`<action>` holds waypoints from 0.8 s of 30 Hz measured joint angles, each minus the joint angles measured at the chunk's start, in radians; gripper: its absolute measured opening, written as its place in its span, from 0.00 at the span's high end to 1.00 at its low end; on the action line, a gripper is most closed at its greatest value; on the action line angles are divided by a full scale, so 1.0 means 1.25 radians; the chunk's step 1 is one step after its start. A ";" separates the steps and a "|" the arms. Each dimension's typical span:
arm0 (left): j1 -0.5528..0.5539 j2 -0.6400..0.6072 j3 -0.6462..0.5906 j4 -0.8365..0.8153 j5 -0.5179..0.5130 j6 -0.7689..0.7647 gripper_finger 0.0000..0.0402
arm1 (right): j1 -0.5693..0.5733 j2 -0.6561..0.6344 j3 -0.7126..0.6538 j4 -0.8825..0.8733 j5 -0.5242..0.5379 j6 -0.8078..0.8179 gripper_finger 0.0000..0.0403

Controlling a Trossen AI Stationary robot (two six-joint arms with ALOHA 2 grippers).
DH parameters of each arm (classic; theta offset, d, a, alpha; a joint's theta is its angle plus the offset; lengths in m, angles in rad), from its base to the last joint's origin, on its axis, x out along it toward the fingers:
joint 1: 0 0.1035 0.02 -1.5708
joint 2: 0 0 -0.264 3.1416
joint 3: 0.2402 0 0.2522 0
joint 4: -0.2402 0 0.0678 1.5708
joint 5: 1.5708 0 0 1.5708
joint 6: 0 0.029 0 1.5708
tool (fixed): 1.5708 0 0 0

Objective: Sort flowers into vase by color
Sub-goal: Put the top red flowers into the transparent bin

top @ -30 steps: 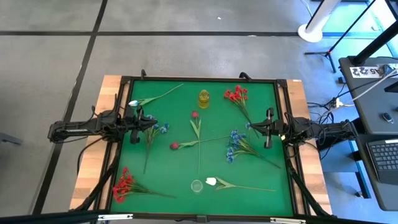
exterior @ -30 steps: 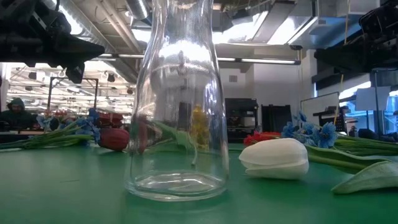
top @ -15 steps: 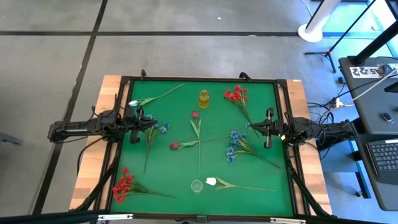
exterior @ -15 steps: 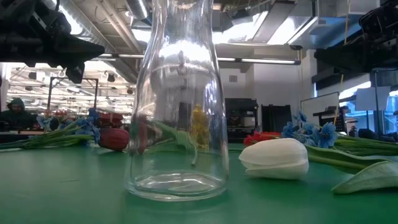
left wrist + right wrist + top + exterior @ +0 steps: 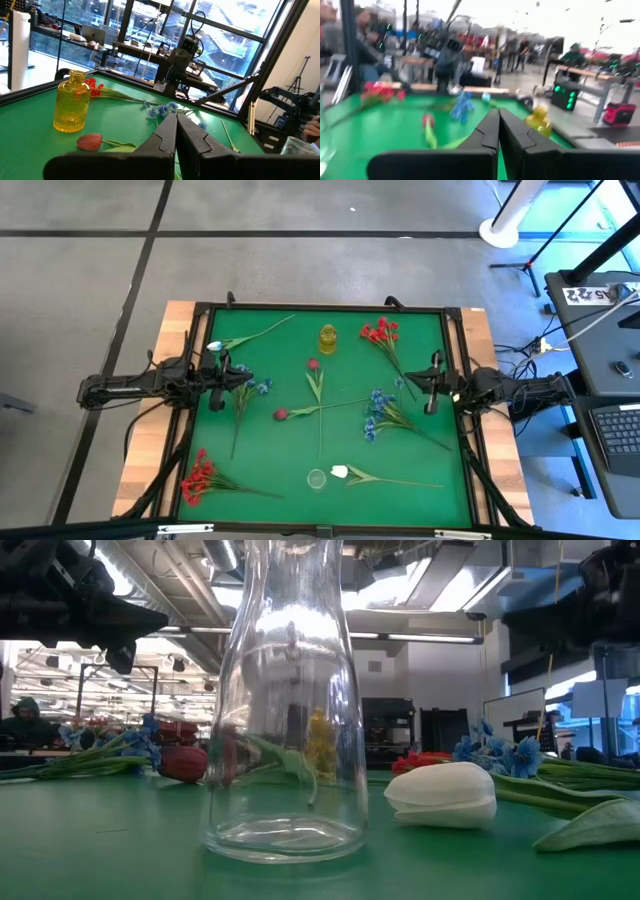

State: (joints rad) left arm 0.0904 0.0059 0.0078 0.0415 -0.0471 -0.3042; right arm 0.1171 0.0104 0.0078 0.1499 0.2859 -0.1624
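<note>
both grippers are closed on nothing, each with its two dark fingers pressed together. left gripper (image 5: 222, 377) hangs at the left side of the green felt-covered table (image 5: 280, 435), above the blue end of a blue-clustered flower stem (image 5: 243, 402) whose stalk runs toward the near edge; in the left wrist view its fingertips (image 5: 176, 119) meet with no gap. right gripper (image 5: 431, 383) sits at the table's right side, just beside the stalk of a red-clustered flower stem (image 5: 385, 340) that lies in the far right part of the table; its fingertips (image 5: 498, 114) likewise touch each other.

none of the flowers is in a vase. a yellow ribbed glass vase (image 5: 328, 338) stands upright near the far edge, around the middle, and holds no stem. a clear glass vase (image 5: 317, 478) stands upright near the near edge; the low view shows it close up (image 5: 287, 710) with nothing inside. just beside it lies a white tulip bud with a green stalk (image 5: 372, 476), its head pointing at the clear vase. another white tulip stem (image 5: 245, 337) lies in the far left corner area. a second blue-clustered stem (image 5: 395, 415) lies right of centre, near the right gripper. two dark red bud stems lie at the middle: one (image 5: 316, 385) runs from just below the yellow vase toward the near edge, the other (image 5: 300, 412) lies crosswise, and their stalks cross. a second red-clustered stem (image 5: 207, 477) lies in the near left corner.
</note>
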 joint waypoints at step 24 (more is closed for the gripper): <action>0.000 0.000 0.000 0.000 0.000 0.000 1.00 | 0.000 0.386 0.306 -0.322 0.194 0.260 0.97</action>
State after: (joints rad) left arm 0.0904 0.0063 0.0080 0.0420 -0.0471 -0.3042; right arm 0.1173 0.4931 0.3899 -0.2525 0.5289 0.1628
